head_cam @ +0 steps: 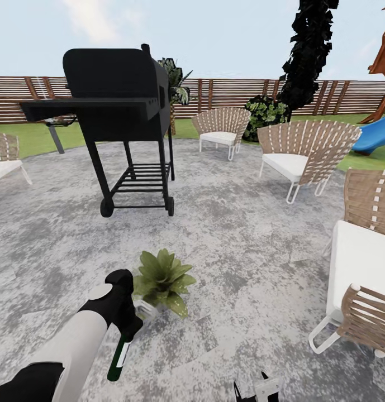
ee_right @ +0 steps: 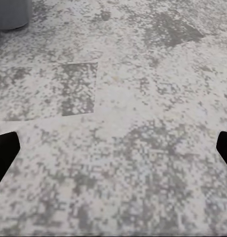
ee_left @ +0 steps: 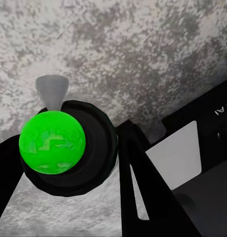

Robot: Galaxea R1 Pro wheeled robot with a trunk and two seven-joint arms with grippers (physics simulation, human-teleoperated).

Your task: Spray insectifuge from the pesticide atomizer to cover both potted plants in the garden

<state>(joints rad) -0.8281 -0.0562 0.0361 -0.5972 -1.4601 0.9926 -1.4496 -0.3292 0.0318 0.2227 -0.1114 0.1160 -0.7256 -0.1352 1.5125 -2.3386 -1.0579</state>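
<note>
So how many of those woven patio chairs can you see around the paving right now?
4 partly or fully in view: chair behind the grill, chair near the slide, one at the right edge, one at the left edge. More may sit outside the picture.

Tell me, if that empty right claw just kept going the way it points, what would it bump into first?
Most likely the mottled grey paved patio. The right gripper looks down at bare paving between its spread black fingertips, with nothing in between. How far off the ground lies is hard to judge.
</note>
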